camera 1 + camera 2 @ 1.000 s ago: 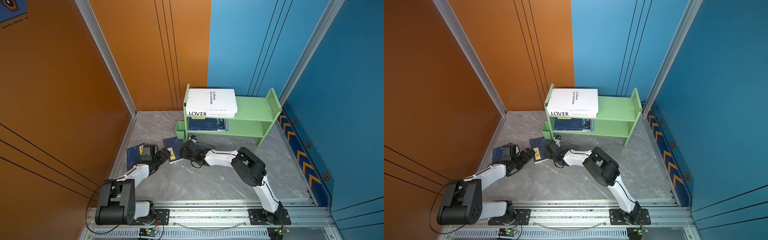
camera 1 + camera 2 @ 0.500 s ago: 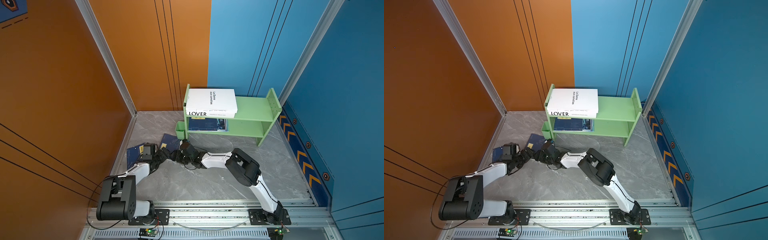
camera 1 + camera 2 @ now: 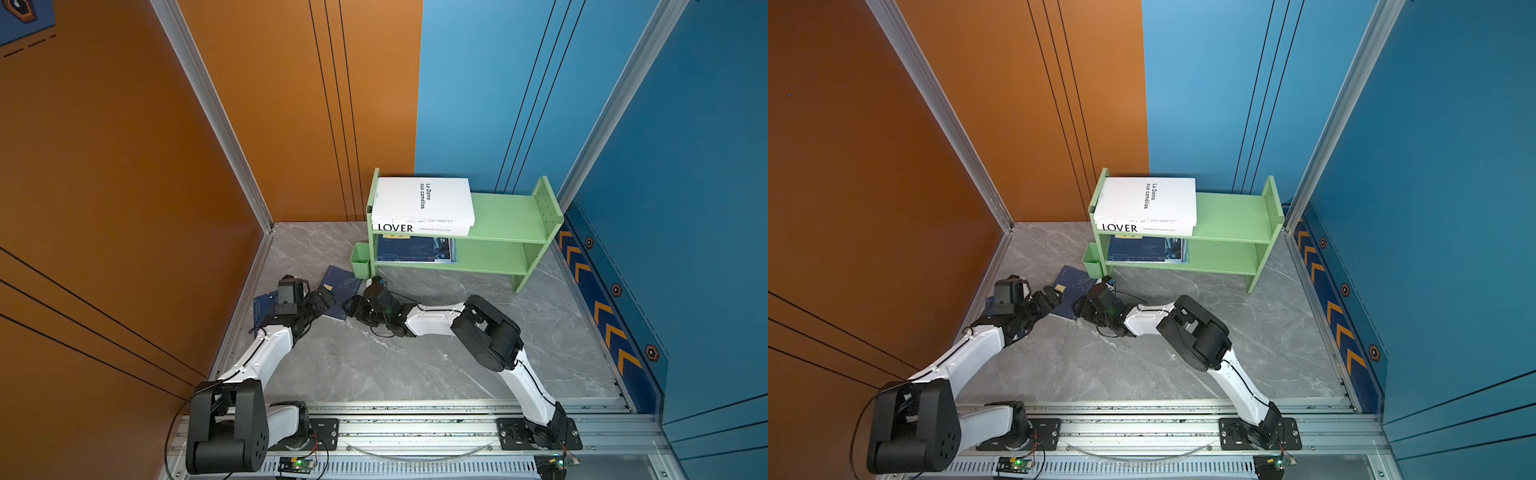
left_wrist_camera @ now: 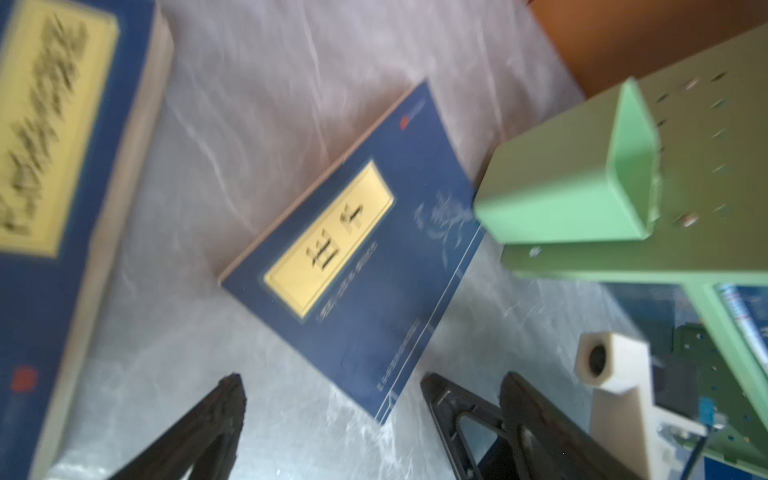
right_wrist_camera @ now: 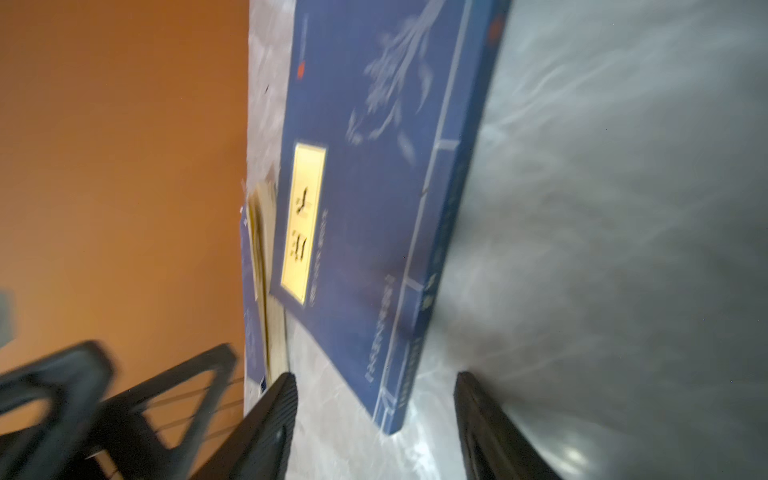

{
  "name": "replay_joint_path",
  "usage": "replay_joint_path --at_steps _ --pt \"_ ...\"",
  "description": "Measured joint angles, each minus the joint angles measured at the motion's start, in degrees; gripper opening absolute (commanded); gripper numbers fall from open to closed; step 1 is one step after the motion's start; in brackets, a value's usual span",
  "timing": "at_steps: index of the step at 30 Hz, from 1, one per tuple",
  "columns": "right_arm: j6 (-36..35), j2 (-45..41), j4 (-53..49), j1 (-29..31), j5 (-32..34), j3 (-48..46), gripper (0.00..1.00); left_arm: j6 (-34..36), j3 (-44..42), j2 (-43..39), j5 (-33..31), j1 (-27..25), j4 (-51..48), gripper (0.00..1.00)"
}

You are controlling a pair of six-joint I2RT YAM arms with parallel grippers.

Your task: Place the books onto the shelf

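Note:
Two white books (image 3: 422,203) (image 3: 1148,203) lie stacked on the top tier of the green shelf (image 3: 505,226) (image 3: 1229,226), and a teal magazine (image 3: 415,249) lies on its lower tier. On the floor, a thin navy book (image 3: 340,286) (image 3: 1074,286) (image 4: 365,249) (image 5: 374,187) with a yellow label lies flat. My left gripper (image 3: 328,301) (image 4: 370,382) is open at its near-left corner. My right gripper (image 3: 351,305) (image 5: 376,378) is open, with the near-right corner between its fingers but not clamped. A thicker navy book (image 3: 262,305) (image 4: 50,166) lies partly under the left arm.
A small green cup (image 3: 360,266) (image 4: 569,178) hangs on the shelf's left side, close to the navy book. The orange wall (image 3: 124,208) is just left of the left arm. The two grippers nearly touch. The floor (image 3: 415,361) is grey marble.
The right gripper has slid left along the floor to the navy book's corner. The left gripper has risen a little. The book has shifted slightly left and back.

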Motion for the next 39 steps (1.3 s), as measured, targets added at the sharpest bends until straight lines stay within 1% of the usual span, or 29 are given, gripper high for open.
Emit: replay_joint_path --at_steps 3,6,7,12,17,19,20,23,28,33,39 --pt "0.0 0.0 -2.5 -0.1 2.6 1.3 0.68 1.5 1.9 3.9 -1.0 0.1 0.8 0.99" --pt "0.2 0.0 -5.5 0.0 4.6 3.0 0.75 3.4 5.4 10.5 -2.1 0.2 1.1 0.99" --pt "0.3 0.0 -6.6 0.0 5.2 3.7 0.75 3.9 6.7 12.6 -2.3 0.3 1.3 0.99" --pt "0.7 1.4 -12.9 0.5 7.4 8.4 0.75 5.5 10.1 19.0 -4.1 0.6 3.3 0.95" --pt "1.6 4.1 -13.3 0.8 7.2 12.4 0.73 5.7 10.5 22.9 -5.1 0.6 4.3 0.88" --pt "1.9 4.9 -12.4 0.8 6.5 13.0 0.73 5.2 10.2 24.0 -5.4 0.6 4.9 0.87" --pt "2.1 5.1 -11.6 0.8 6.0 13.0 0.73 4.7 10.1 24.0 -5.4 0.6 5.4 0.82" --pt "2.8 5.9 -8.7 0.8 4.3 13.0 0.71 3.5 8.8 23.7 -5.3 0.7 7.3 0.8" --pt "3.9 6.4 -4.6 0.6 2.2 12.0 0.69 0.5 4.2 19.7 -5.5 1.0 8.7 0.8" --pt "5.7 7.0 -0.9 0.5 -0.1 11.0 0.67 -2.4 -0.7 13.6 -6.6 0.2 6.0 0.8" --pt "10.1 7.0 8.0 0.4 -2.1 6.4 0.64 -4.7 -4.2 8.8 -7.6 -0.4 3.9 0.8"
